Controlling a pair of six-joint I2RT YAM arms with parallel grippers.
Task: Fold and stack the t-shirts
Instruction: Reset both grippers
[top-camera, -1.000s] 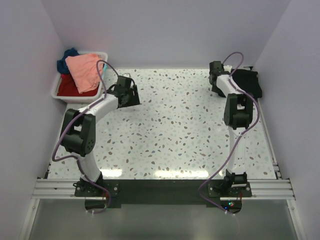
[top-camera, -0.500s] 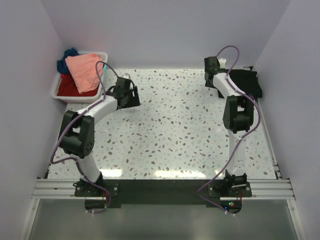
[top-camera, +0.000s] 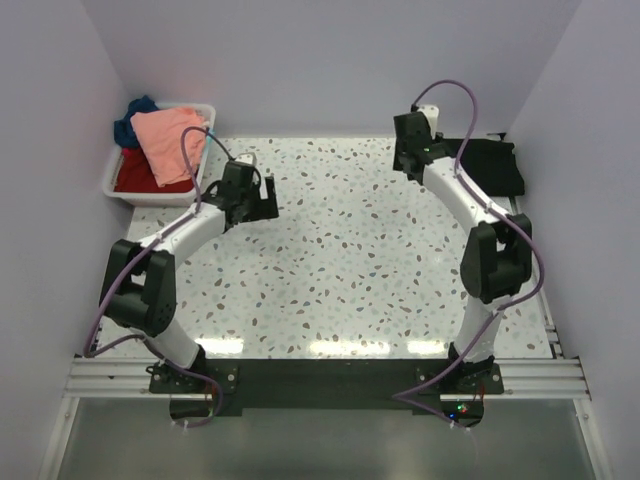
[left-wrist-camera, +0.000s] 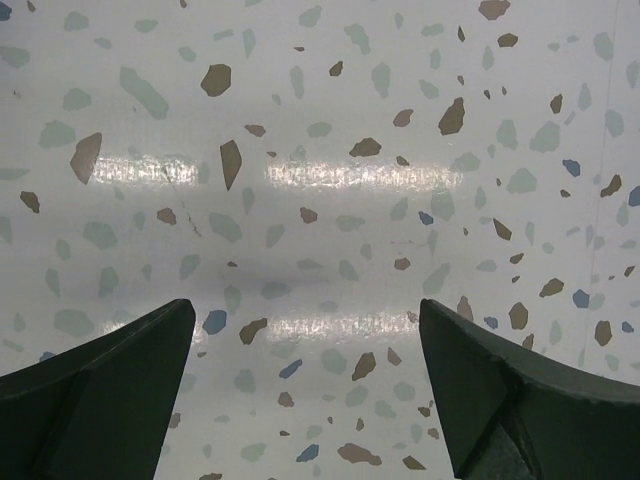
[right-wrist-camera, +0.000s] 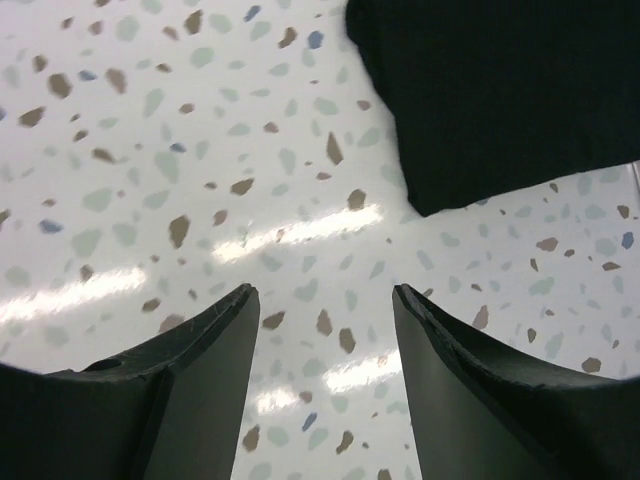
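Note:
A folded black t-shirt (top-camera: 494, 166) lies at the table's far right; its corner shows in the right wrist view (right-wrist-camera: 500, 90). My right gripper (top-camera: 409, 152) is open and empty, just left of that shirt; in its own view (right-wrist-camera: 322, 292) only bare table lies between the jaws. A salmon-pink t-shirt (top-camera: 168, 140) lies on top of a red one (top-camera: 135, 175) and a dark blue one (top-camera: 132, 118) in the white bin (top-camera: 148, 194) at the far left. My left gripper (top-camera: 260, 196) is open and empty over bare table (left-wrist-camera: 306, 305), right of the bin.
The speckled table (top-camera: 350, 260) is walled on the left, back and right. The bin stands on the table's far left corner. A black strip and metal rail (top-camera: 330, 375) run along the near edge by the arm bases.
My right gripper has moved left, away from the black t-shirt. My left arm has stretched out lower and its gripper has shifted slightly down and left. The shirts have not moved.

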